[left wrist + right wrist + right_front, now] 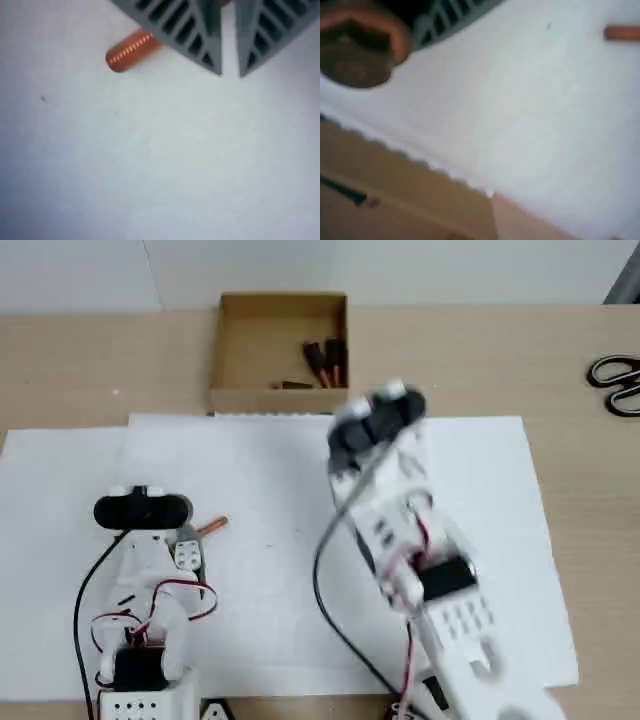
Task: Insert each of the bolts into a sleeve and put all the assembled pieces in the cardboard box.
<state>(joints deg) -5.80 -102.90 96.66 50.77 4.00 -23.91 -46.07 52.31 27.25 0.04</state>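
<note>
A copper threaded bolt [131,51] sticks out sideways past my left gripper [230,74], whose grey fingers stand almost together with the bolt's far end behind them. From above, that bolt [212,527] lies just over the white paper beside the left gripper [193,543]. My right gripper [352,440] hovers near the front wall of the cardboard box [275,398]. It is shut on a brown sleeve [356,52] with a copper-coloured rim, next to a grey finger [447,17]. Several dark assembled pieces [325,362] lie in the box's right half.
A white paper sheet [270,580] covers the wooden table under both arms. Black scissors [618,380] lie at the far right edge. The box's front wall [395,195] is close below the right gripper, and the bolt [622,33] shows farther off.
</note>
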